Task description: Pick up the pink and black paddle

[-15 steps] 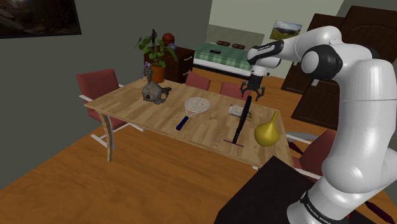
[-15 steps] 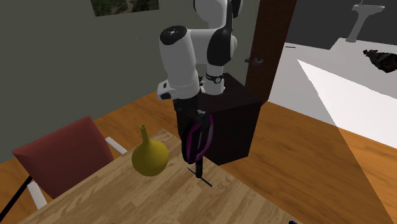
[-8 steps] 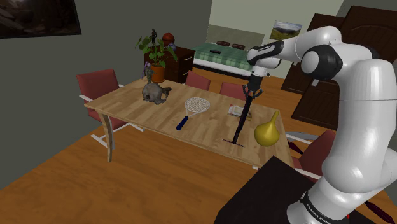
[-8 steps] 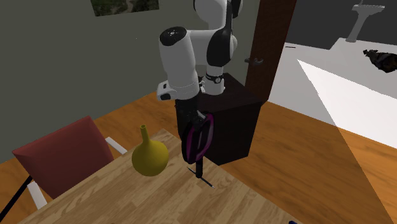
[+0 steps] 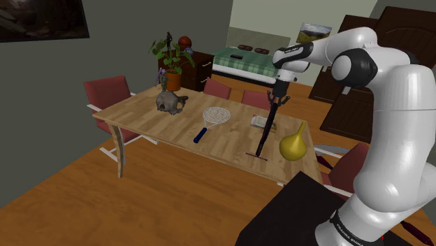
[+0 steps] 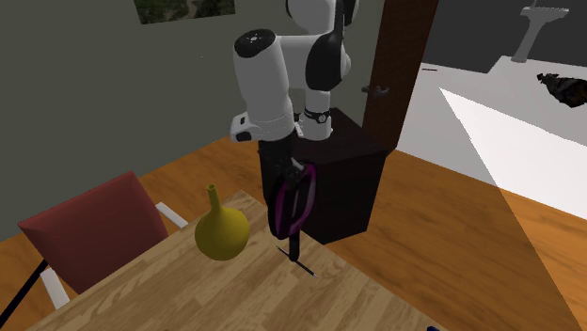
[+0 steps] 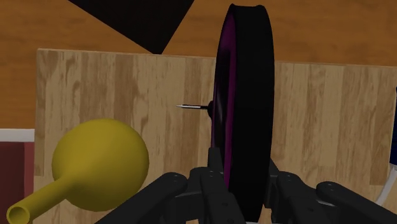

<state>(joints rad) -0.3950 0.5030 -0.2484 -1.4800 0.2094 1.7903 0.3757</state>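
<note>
The black two-finger gripper (image 7: pixel 243 177) pinches the upright pink-and-black paddle (image 7: pixel 245 83) by its rim. A yellow gourd (image 5: pixel 292 145) sits near, at the shoulder view's right.

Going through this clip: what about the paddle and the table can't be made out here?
- Whether the paddle touches the table at its lower end: tiny in both exterior views, and hidden by the paddle's own head in the wrist view.
- The paddle's face: edge-on in the wrist view, where the gripper clasps its rim.
- The flat item behind the paddle, shoulder view: too small to name.
</note>
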